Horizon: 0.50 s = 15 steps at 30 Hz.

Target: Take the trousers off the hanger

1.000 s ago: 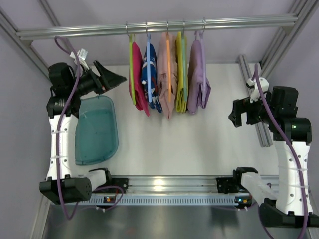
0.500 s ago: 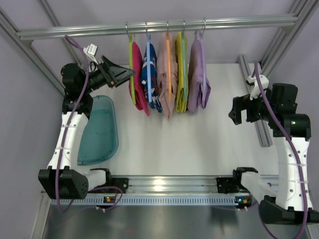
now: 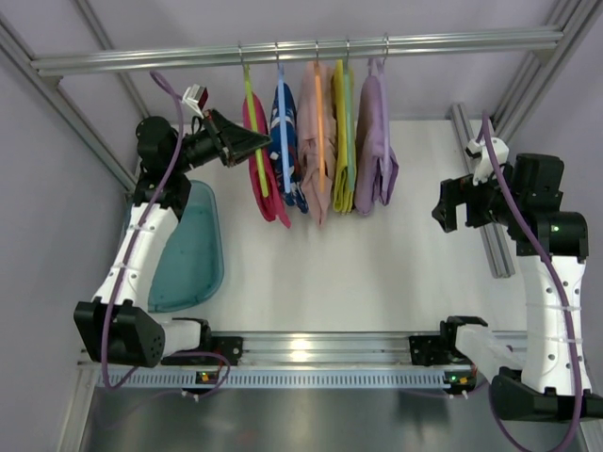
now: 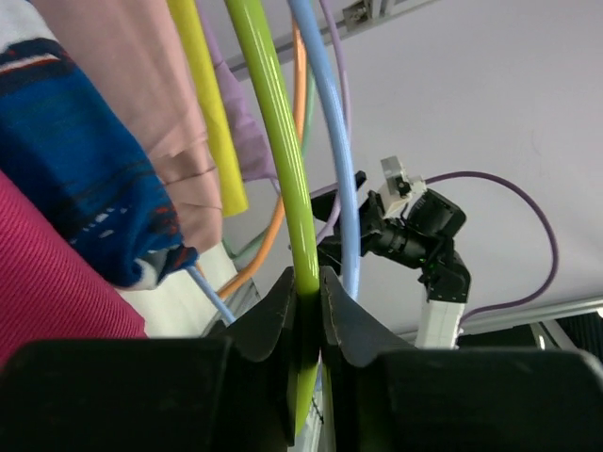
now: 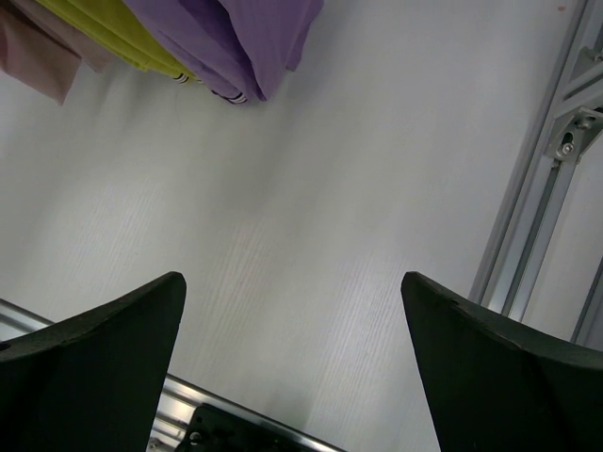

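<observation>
The magenta trousers (image 3: pixel 271 193) hang over the lime-green hanger (image 3: pixel 256 155), leftmost on the rail. My left gripper (image 3: pixel 260 141) reaches in from the left and is shut on the hanger's green bar. In the left wrist view both black fingers pinch the green hanger (image 4: pixel 275 141) at my left gripper (image 4: pixel 306 282); the trousers (image 4: pixel 47 282) fill the lower left. The hanger with its trousers leans to the right, against the blue patterned garment (image 3: pixel 286 141). My right gripper (image 3: pixel 445 212) hovers open far to the right over bare table, open right gripper (image 5: pixel 290 279) holding nothing.
On the rail (image 3: pixel 424 41) also hang a peach garment (image 3: pixel 317 151), a yellow-green one (image 3: pixel 344 151) and a lilac one (image 3: pixel 377 141). A teal bin (image 3: pixel 188 254) lies on the table's left. An aluminium post (image 3: pixel 471 151) runs along the right.
My left arm swung right to the rail and its jaws went from open to shut on the green hanger. Hanger and trousers tilted right. The right arm stayed still.
</observation>
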Available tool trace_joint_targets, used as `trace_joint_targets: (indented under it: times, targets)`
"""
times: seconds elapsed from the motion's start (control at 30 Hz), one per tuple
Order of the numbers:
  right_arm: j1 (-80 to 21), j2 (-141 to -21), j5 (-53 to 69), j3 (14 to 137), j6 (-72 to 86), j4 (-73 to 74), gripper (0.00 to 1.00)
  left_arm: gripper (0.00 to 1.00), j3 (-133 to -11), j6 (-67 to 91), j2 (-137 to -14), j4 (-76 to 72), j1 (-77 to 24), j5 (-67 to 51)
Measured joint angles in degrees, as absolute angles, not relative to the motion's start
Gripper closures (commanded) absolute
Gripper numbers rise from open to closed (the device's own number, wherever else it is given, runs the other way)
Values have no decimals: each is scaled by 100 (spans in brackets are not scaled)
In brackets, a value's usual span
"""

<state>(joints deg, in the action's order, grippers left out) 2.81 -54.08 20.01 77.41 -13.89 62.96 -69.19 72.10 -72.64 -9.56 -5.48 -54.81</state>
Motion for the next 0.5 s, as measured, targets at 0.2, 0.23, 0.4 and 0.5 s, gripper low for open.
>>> trace_joint_targets:
  times: [0.2,0.23,0.4,0.5]
  targets:
    - [281,-5406,2027,7741,-1389,6294,1,100,-7266,7970,-7266,-794,-574,-5599]
    - [281,-5404,2027,7741,-1389,6294,1,100,-7380,8025,-7279,-652,-576,-5599]
    - [281,-5391,2025,7738,-1393,6294,1,100,-8309,8217,-7467,473,-617,-5675]
    - [281,-5391,2027,7738,-1391,6294,1,100,-8781,8344,-7590,906,-633,-5699]
